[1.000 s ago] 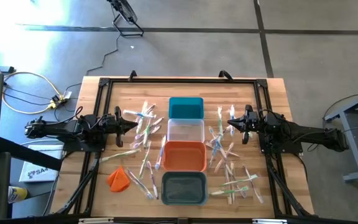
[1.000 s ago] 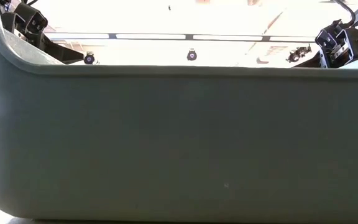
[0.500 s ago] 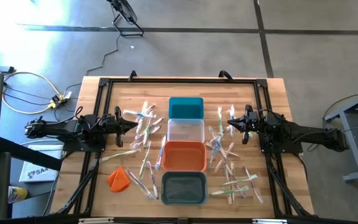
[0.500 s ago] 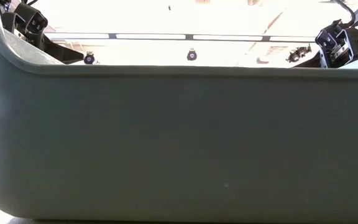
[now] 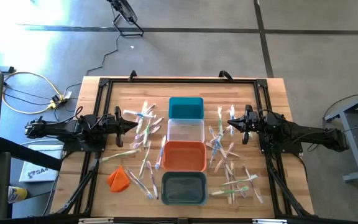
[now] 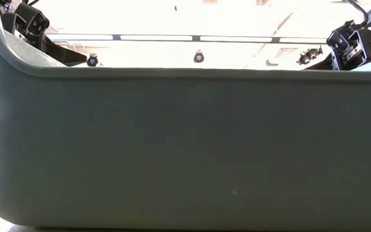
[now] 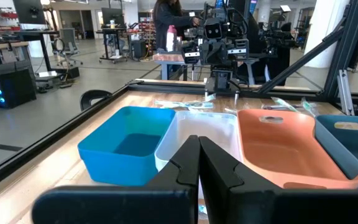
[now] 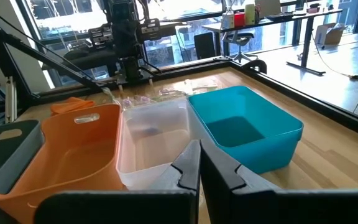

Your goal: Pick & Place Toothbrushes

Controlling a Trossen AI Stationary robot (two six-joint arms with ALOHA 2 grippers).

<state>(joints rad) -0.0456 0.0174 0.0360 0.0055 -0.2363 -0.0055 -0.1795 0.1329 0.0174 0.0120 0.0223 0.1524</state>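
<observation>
Many thin pale toothbrushes lie flat on the wooden table in two scatters: one left of the bins (image 5: 143,134), one right of them (image 5: 229,163). My left gripper (image 5: 135,124) hovers shut above the left scatter, pointing level toward the bins; in its wrist view (image 7: 199,163) the fingers meet. My right gripper (image 5: 230,122) hovers shut over the right scatter, facing the bins, fingers together (image 8: 199,167). Neither touches anything.
A row of bins runs down the table's middle: teal (image 5: 186,107) at the far end, then clear (image 5: 186,130), orange (image 5: 184,155) and grey (image 5: 184,186) nearest. An orange cloth-like lump (image 5: 118,178) lies at the near left. The grey bin's wall (image 6: 185,148) fills the low view. A person stands beyond the table (image 7: 165,22).
</observation>
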